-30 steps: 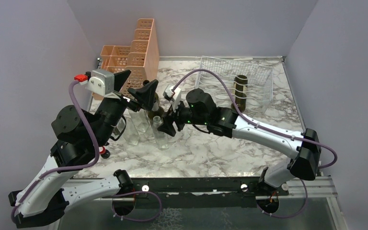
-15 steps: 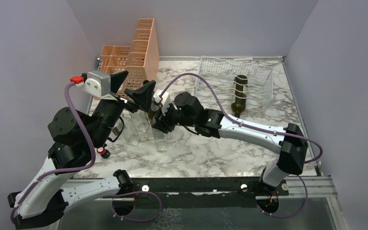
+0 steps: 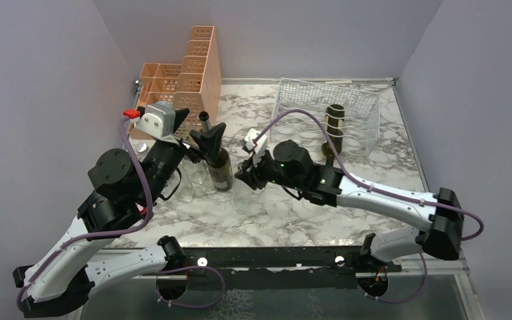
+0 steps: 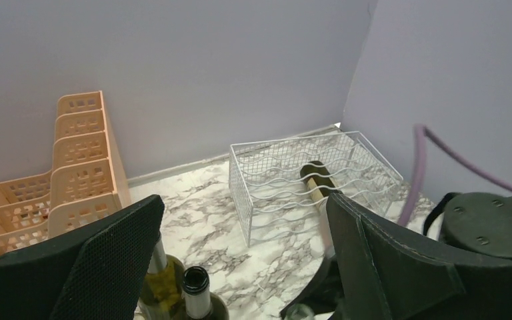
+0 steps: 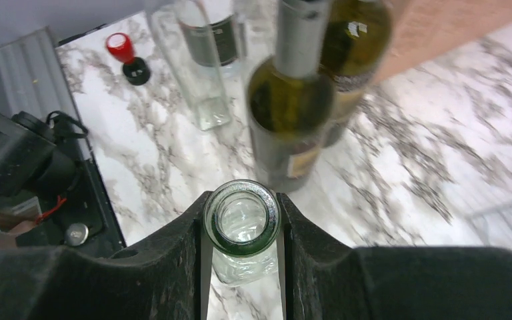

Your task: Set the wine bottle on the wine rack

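The right gripper (image 3: 245, 175) is clamped on the neck of the clear wine bottle (image 5: 241, 217). In the right wrist view its two fingers (image 5: 193, 253) press against either side of the open glass mouth. The bottle is upright over the middle of the marble tabletop (image 3: 273, 213), a little left of centre, but I cannot tell whether its base rests on the surface. It is well apart from the wine rack (image 3: 347, 107), which sits at the back right corner with one dark bottle (image 3: 335, 127) lying in a cradle. The left gripper (image 3: 203, 123) has its fingers spread wide and holds nothing. The neck of a standing dark green bottle (image 3: 219, 167) rises between them in the top view, and the left wrist view shows its mouth below the fingers with space on both sides. More bottles stand just left of the held one, among them a tall clear bottle (image 5: 203, 67). A small red-capped black object (image 5: 123, 53) lies toward the near left edge. The peach organizer (image 3: 187, 73) stands at the back left corner.
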Action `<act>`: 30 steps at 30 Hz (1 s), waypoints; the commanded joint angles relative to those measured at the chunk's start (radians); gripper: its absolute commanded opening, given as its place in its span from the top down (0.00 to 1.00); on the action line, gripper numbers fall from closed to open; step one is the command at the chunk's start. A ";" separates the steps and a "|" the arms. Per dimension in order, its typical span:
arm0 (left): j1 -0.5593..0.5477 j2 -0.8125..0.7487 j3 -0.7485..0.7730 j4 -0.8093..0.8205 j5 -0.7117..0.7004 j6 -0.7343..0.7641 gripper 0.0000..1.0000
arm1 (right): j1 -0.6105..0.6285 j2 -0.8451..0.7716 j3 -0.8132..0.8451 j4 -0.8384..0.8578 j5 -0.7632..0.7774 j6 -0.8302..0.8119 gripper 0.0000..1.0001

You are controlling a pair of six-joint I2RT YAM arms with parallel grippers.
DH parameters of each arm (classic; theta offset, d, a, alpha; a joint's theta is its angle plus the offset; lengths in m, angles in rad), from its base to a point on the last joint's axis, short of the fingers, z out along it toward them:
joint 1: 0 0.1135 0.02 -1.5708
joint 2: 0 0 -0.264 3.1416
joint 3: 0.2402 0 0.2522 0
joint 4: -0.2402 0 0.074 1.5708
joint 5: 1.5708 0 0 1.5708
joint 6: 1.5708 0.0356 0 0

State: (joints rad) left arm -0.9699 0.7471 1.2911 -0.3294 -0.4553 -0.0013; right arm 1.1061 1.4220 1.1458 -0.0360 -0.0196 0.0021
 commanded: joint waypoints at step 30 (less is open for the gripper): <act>-0.005 0.344 -0.662 0.770 0.659 -0.093 0.01 | 0.003 -0.541 -0.051 -0.571 0.897 0.695 0.97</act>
State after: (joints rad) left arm -0.9699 1.0172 0.6270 0.2451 0.1242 -0.1081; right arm 1.1061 0.9287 1.0481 -0.6304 0.8234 0.6369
